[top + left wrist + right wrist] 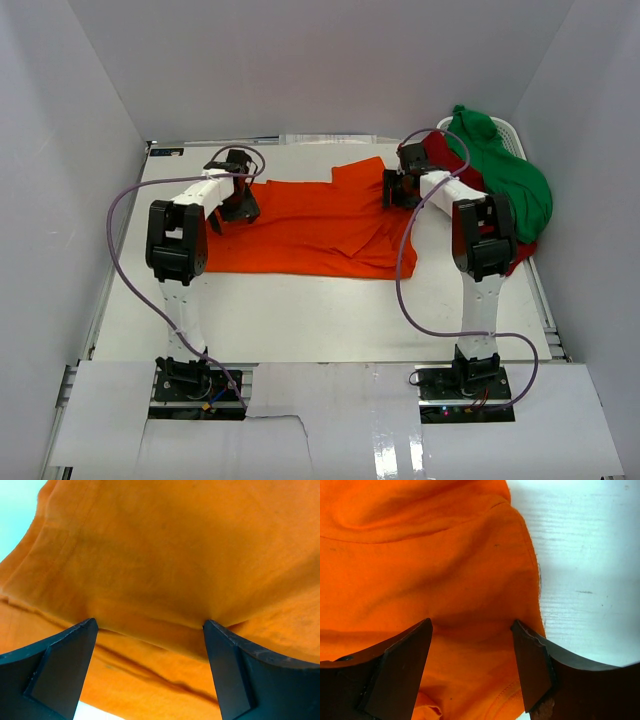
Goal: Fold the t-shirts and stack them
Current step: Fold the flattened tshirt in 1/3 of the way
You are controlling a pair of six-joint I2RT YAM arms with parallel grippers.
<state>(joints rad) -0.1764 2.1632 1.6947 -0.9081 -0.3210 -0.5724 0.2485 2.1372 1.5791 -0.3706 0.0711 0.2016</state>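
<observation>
my left gripper [150, 630] and right gripper [471, 625] sit jaws apart, empty, on the bright orange cotton t-shirt [310, 230] spread across the white table [300, 320]. a shallow pinch could catch only one layer and skew the fold.

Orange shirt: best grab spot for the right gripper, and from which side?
Probably the right-hand hem of the orange t-shirt: it lies flat with its edge exposed against the bare table. Bring the open right gripper straight down, straddling that edge so one finger can slide under.
</observation>
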